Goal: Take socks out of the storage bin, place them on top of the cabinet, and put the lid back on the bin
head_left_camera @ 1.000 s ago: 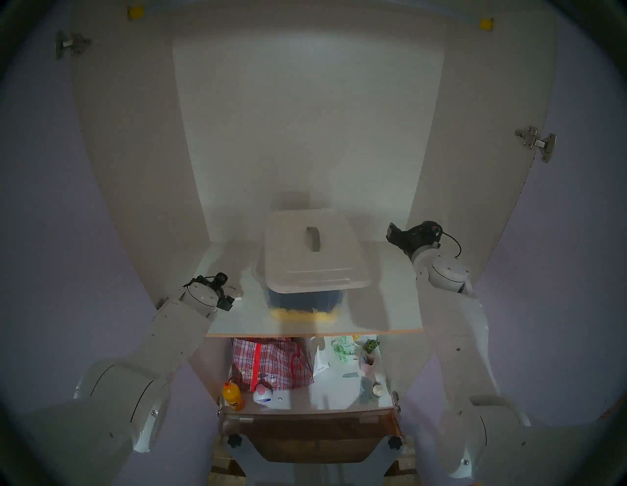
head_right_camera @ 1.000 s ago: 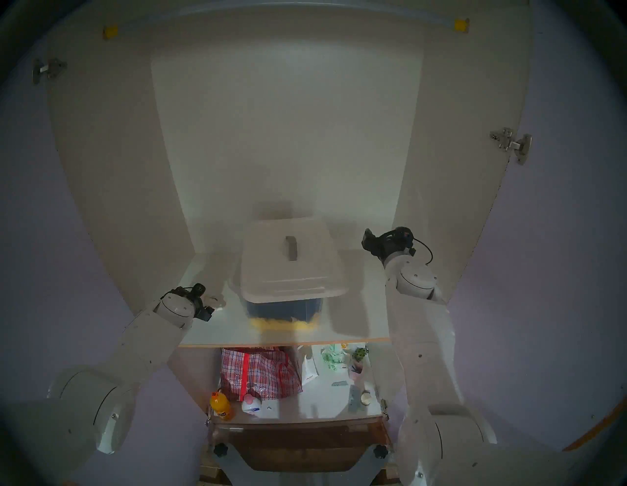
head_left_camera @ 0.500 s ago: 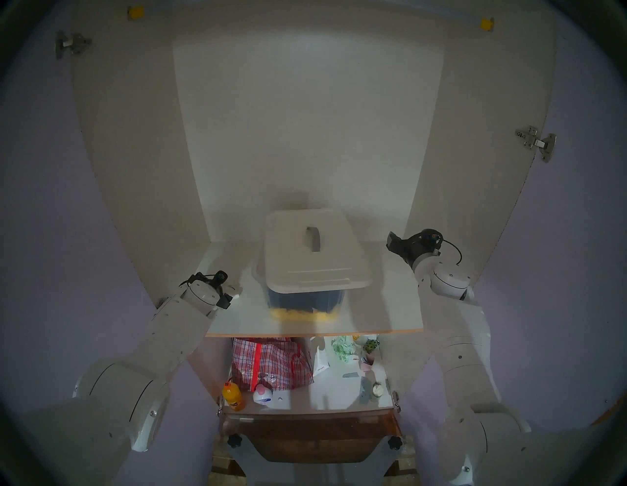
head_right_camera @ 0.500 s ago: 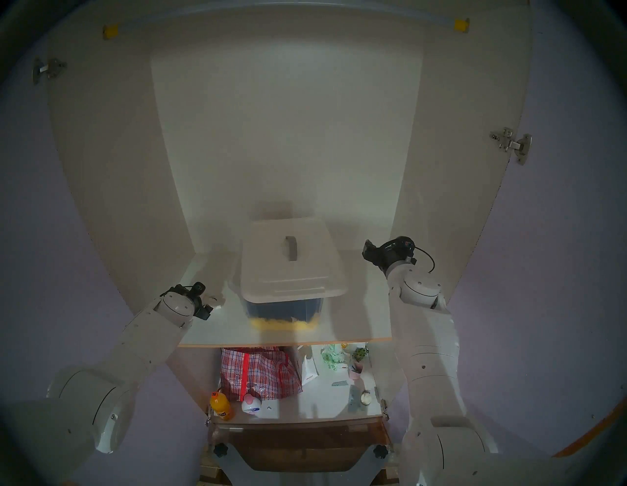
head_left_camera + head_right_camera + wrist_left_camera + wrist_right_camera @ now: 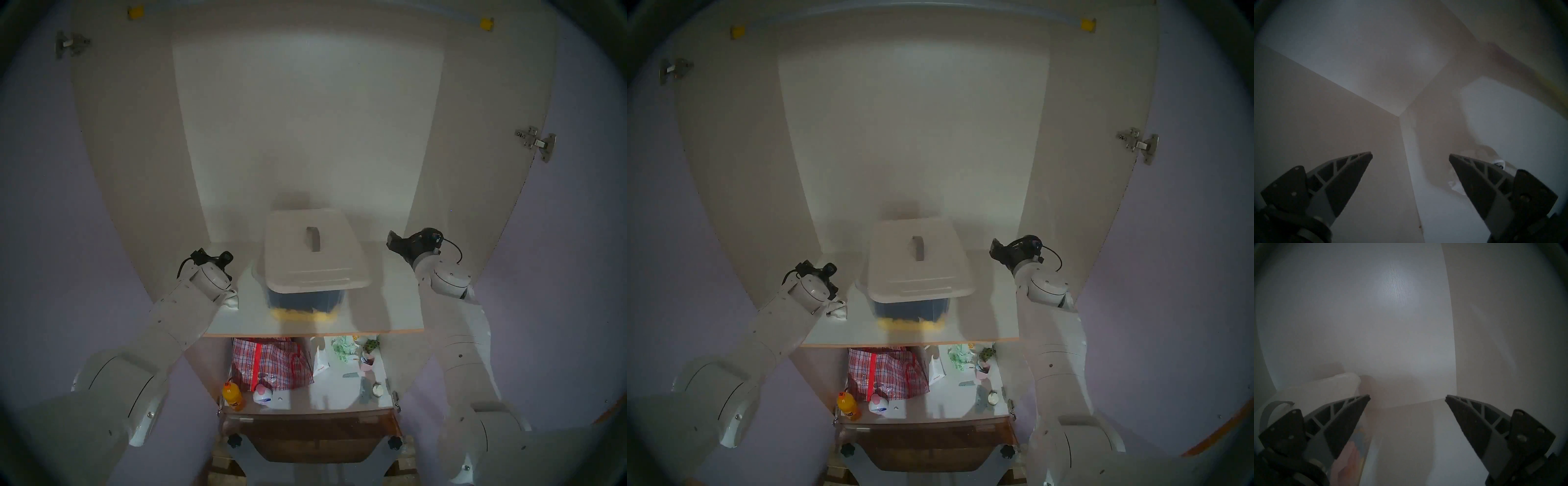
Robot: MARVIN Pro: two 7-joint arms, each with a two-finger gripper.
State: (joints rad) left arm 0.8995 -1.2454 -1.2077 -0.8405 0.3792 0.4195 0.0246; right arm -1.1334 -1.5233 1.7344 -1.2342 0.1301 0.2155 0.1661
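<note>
On the white tan-edged shelf board [image 5: 380,305], bare room is left either side of the clear lidded plastic storage bin [image 5: 305,298]; white socks [image 5: 231,300] are half-hidden by the empty, spread left gripper [image 5: 1410,155]; the right gripper [image 5: 1407,397] is likewise spread, empty.

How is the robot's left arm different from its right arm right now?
The left gripper hangs beside the socks on the white shelf; the right gripper has only bare shelf ahead. The left gripper sits left of the storage bin, the right one on its other side. In the wrist views, the left one looks into a corner, the right at the back wall. Both have jaws wide open, holding nothing.
</note>
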